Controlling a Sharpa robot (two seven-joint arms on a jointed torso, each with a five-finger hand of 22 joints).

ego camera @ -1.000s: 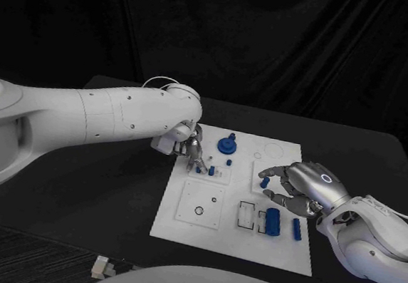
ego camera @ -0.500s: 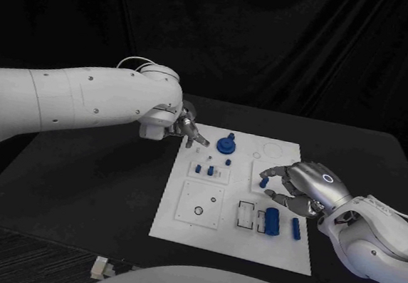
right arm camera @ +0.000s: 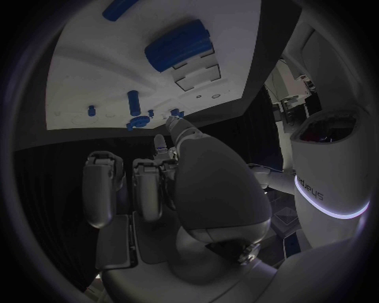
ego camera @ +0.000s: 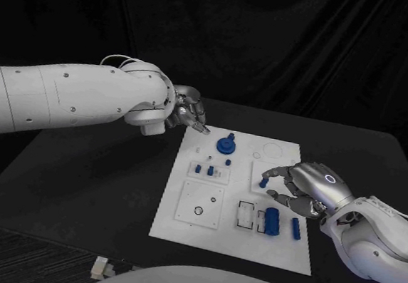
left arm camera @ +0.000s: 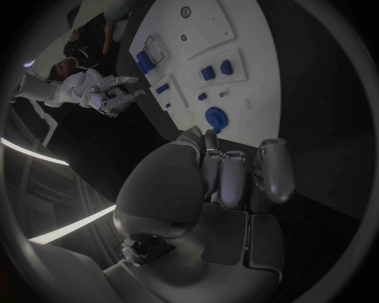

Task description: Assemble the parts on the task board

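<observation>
1. A short blue peg (ego camera: pixel 263 183) stands upright on the task board (ego camera: pixel 208 237), at 3 o'clock from the board's middle.
2. The right hand (ego camera: pixel 301 187) curls round it, fingers just beside it; whether it grips it, I cannot tell.
3. The left hand (ego camera: pixel 189 115), fingers curled in on nothing, hangs off the board's 11 o'clock corner above the desk (ego camera: pixel 84 181), farther from the peg.
4. A round blue knob (ego camera: pixel 226 145) sits at the board's 12 o'clock edge; a ribbed blue block (ego camera: pixel 272 221) lies beside an open slot (ego camera: pixel 246 215) at 5 o'clock.

Task board (ego camera: pixel 196 227) mid-table (ego camera: pixel 83 188); left hand (ego camera: pixel 189 114) behind its far-left corner, right hand (ego camera: pixel 300 188) over its right side.
</observation>
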